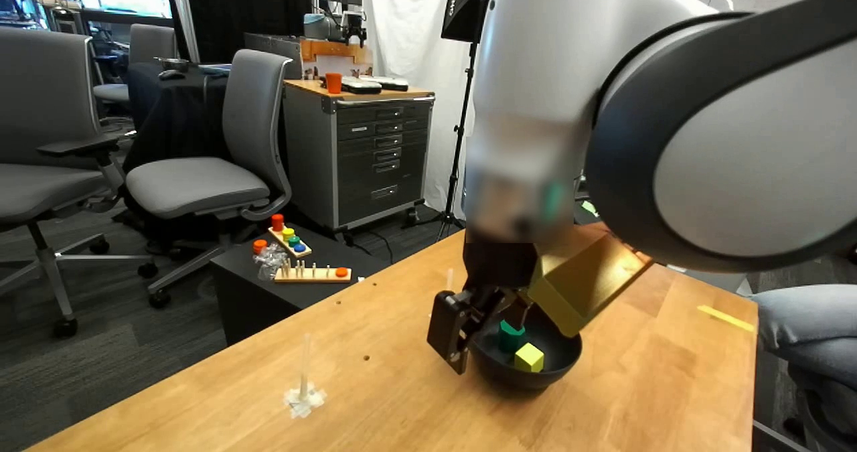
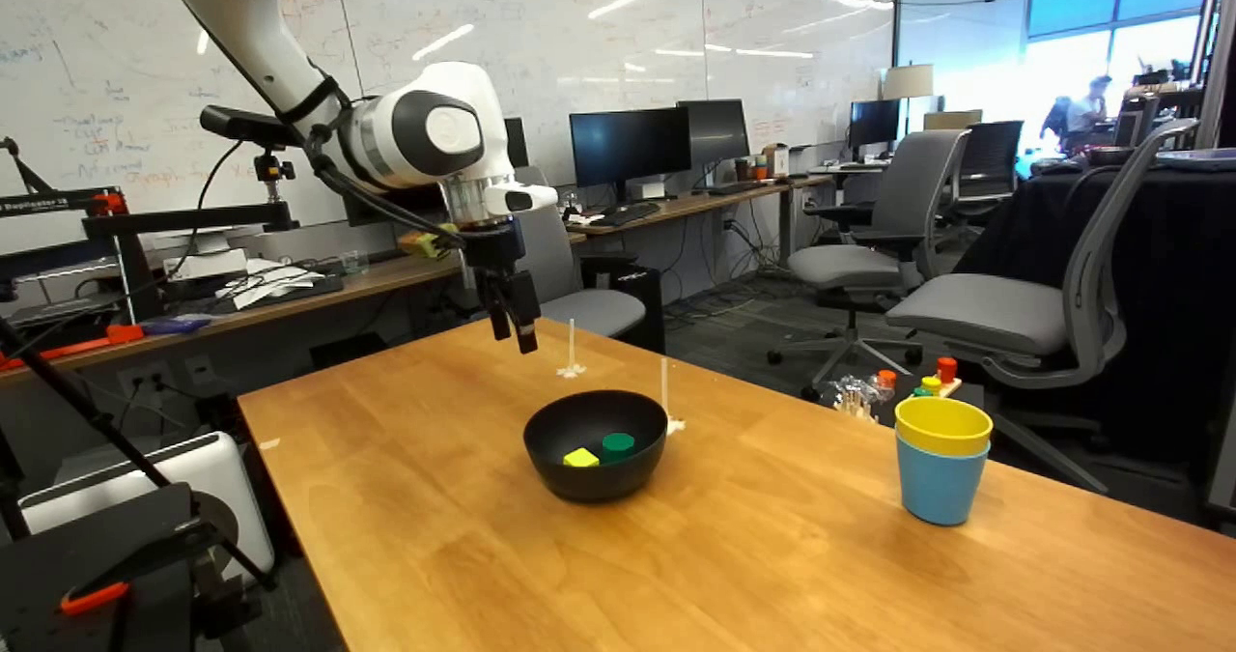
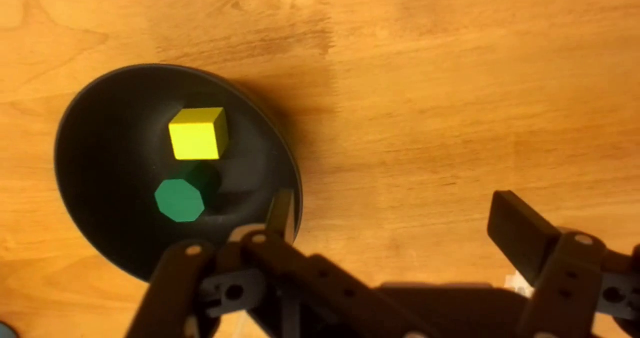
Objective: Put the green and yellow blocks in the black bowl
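The black bowl (image 1: 525, 380) stands upright on the table in both exterior views (image 2: 594, 486) and at the left of the wrist view (image 3: 107, 178). The yellow block (image 3: 196, 140) and the green block (image 3: 179, 201) lie inside the bowl, side by side. The yellow one is a cube; the green one has an eight-sided top. Both also show in the exterior views: yellow (image 1: 529, 358), (image 2: 580, 458); green (image 1: 511, 338), (image 2: 618, 446). My gripper (image 3: 392, 203) is open and empty, with its fingers wide apart. It is raised above the table beyond the bowl in an exterior view (image 2: 515, 336).
A yellow cup (image 2: 943, 427) sits in a blue cup (image 2: 939, 483) on the table. Thin clear upright sticks (image 1: 304, 371), (image 2: 664, 386) are fixed to the table near its edge. A flat yellow strip (image 1: 725, 318) lies on it. Peg toys (image 1: 313, 274) rest on a low black stand.
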{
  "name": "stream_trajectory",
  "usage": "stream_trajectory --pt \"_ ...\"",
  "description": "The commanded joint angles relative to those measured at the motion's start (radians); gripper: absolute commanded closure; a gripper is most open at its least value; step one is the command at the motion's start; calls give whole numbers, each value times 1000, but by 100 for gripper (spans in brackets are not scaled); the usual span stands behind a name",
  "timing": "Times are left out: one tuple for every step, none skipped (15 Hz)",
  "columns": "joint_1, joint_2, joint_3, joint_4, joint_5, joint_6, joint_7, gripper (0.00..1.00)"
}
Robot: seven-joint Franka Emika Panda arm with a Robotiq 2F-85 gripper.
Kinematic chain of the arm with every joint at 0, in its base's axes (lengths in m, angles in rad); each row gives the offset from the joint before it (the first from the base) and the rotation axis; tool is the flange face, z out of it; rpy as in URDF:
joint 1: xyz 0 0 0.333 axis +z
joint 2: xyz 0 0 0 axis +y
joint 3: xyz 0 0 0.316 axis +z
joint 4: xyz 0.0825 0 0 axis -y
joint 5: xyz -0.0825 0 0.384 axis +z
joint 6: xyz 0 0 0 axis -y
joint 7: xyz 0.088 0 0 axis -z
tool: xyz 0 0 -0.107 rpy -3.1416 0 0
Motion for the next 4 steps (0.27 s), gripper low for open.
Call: stream_trajectory --pt "-16 -1 18 1 -12 -6 6 0" --pt "-16 1 17 1 -12 -5 6 0" --pt "-17 4 17 1 -11 -5 6 0" --pt "-18 5 17 1 -11 -5 6 0"
